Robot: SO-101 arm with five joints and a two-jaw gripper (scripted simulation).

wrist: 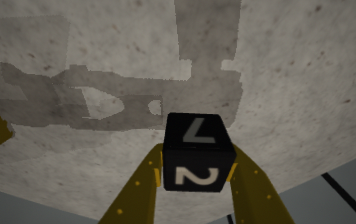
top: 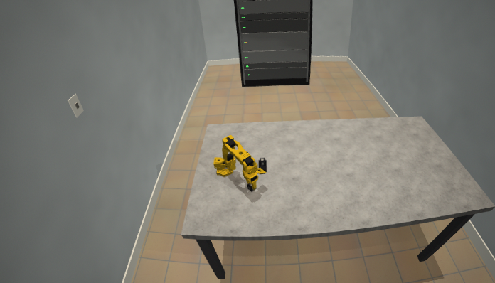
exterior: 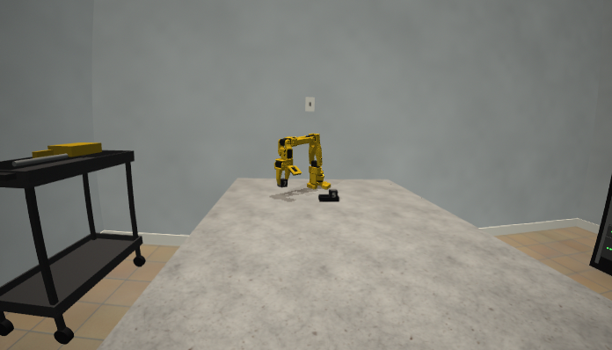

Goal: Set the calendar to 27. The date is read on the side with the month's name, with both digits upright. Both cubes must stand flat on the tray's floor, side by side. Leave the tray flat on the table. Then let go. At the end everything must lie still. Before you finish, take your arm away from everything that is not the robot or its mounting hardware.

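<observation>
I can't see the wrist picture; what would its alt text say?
A yellow end effector grips a black cube showing a pale 2 turned sideways and a greyer 7, above a mottled grey tabletop with the arm's shadow across it.

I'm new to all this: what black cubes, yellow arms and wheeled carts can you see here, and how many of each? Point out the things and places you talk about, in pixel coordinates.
Black cubes: 2 (one in the tool [top: 250,187] [exterior: 282,184] [wrist: 198,167], one on the tray [top: 263,169] [exterior: 324,198])
Yellow arms: 1
Wheeled carts: 1
Total: 4
</observation>
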